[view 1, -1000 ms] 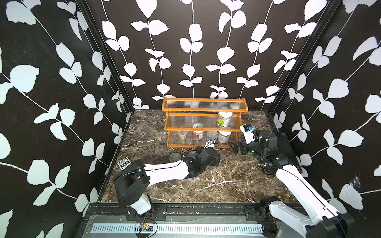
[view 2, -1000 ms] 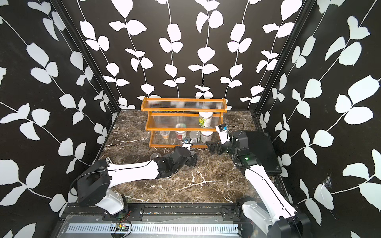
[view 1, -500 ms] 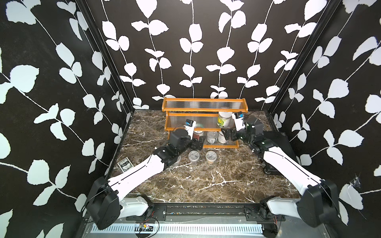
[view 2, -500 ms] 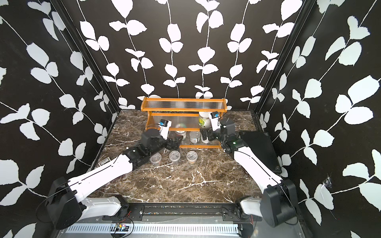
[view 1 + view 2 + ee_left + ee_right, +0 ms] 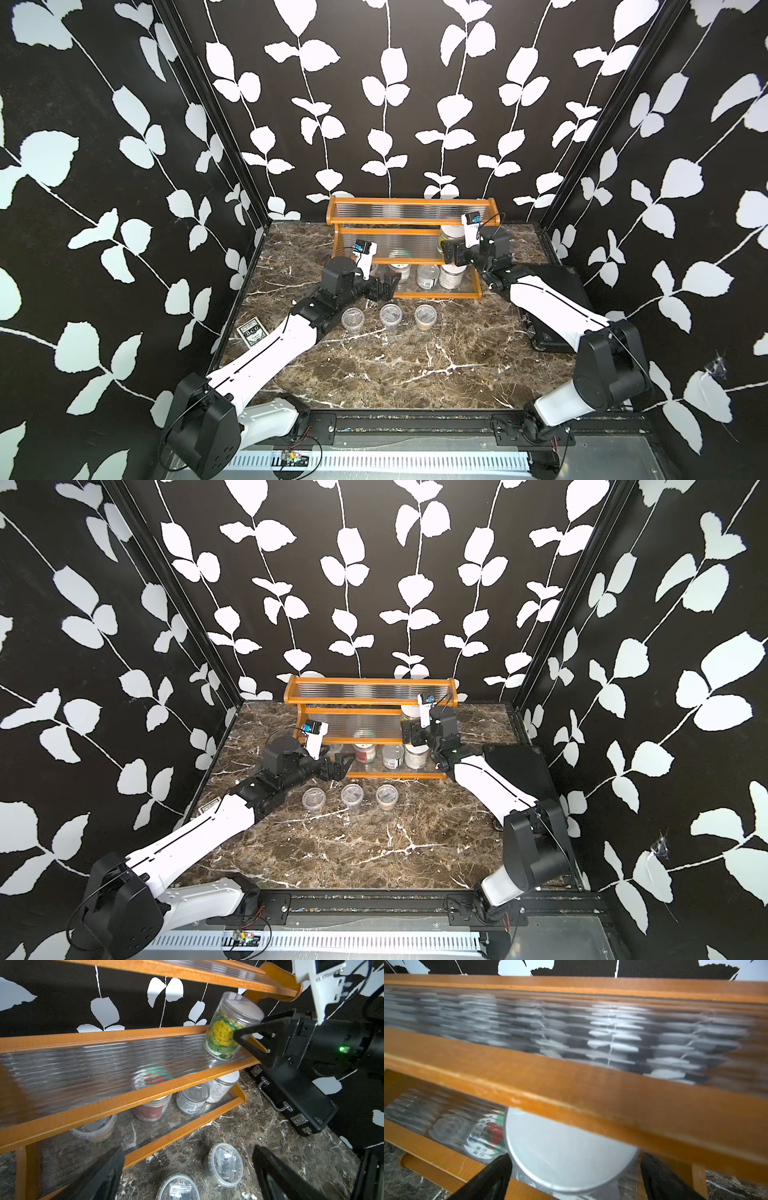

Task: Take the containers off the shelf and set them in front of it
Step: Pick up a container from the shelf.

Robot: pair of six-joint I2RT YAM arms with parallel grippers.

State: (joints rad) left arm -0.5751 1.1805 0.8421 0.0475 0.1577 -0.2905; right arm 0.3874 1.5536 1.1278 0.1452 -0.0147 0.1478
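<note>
Both top views: high above tabletop's (image 5: 415, 374) near edge, angled down toward far edge, distant, whole scene. Left wrist view: close, facing shelf (image 5: 145, 1094) front. Right wrist view: closer, against shelf's upper tiers. All share shelf.

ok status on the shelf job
Right gripper open around the jar on the middle tier. Left gripper open by the bottom tier. Three cups down front, five containers left on the shelf. Black case off to the side.

Black-and-white card box (image 5: 252, 334), flat black case (image 5: 559, 286) — closed, marble tabletop (image 5: 395, 370)
</note>
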